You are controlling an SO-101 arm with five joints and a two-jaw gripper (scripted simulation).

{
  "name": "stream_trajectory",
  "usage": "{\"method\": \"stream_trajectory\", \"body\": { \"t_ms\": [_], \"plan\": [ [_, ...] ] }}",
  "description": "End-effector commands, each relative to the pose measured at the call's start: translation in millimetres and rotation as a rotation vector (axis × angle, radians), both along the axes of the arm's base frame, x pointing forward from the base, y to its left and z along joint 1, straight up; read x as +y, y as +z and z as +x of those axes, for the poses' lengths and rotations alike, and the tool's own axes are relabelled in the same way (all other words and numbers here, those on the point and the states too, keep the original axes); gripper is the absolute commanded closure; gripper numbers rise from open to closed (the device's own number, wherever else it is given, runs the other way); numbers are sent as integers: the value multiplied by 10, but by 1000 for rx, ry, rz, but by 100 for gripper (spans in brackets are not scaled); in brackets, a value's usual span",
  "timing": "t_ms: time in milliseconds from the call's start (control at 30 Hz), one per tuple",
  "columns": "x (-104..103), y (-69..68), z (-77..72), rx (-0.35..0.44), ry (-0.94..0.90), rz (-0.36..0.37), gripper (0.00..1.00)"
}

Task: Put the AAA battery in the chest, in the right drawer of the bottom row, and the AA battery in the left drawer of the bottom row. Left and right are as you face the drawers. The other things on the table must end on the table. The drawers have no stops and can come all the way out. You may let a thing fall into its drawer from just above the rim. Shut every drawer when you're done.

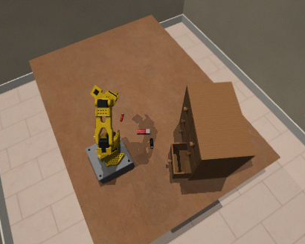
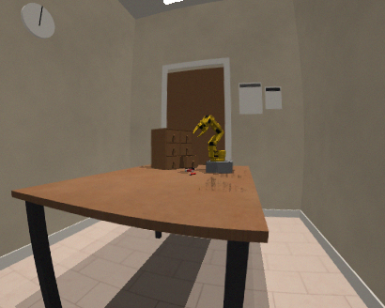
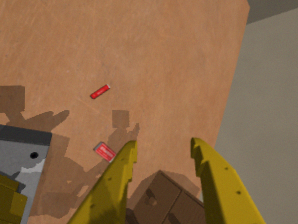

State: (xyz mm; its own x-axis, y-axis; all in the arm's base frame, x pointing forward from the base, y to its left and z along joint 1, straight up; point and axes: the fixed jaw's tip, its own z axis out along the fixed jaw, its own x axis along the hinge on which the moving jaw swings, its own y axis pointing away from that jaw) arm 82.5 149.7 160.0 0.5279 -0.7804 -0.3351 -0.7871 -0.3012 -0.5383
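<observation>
A thin red battery (image 1: 121, 117) lies on the table beside my arm; it also shows in the wrist view (image 3: 100, 92). A black battery (image 1: 152, 143) lies nearer the wooden chest (image 1: 213, 124). I cannot tell which one is the AAA. In the chest's bottom row, the right drawer (image 1: 180, 161) is pulled out and looks empty. The other drawers look shut. My gripper (image 1: 113, 94) is raised high above the table, well away from both batteries. In the wrist view my gripper (image 3: 164, 144) has its jaws a little apart with nothing between them.
A small red and white block (image 1: 143, 131) lies between the two batteries; it also shows in the wrist view (image 3: 105, 151). My grey base (image 1: 109, 161) stands left of the chest. The table edge (image 3: 235, 100) is close behind the chest.
</observation>
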Motion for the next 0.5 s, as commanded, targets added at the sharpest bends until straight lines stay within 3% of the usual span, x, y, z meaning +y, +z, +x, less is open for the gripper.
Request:
{"method": "stream_trajectory", "body": {
  "t_ms": [0, 300, 467],
  "plan": [
    [66, -27, 29, -51, 102, -58, 81],
    [167, -198, 111, -139, 329, -219, 81],
    [198, -261, 136, -165, 408, -270, 81]
  ]
}}
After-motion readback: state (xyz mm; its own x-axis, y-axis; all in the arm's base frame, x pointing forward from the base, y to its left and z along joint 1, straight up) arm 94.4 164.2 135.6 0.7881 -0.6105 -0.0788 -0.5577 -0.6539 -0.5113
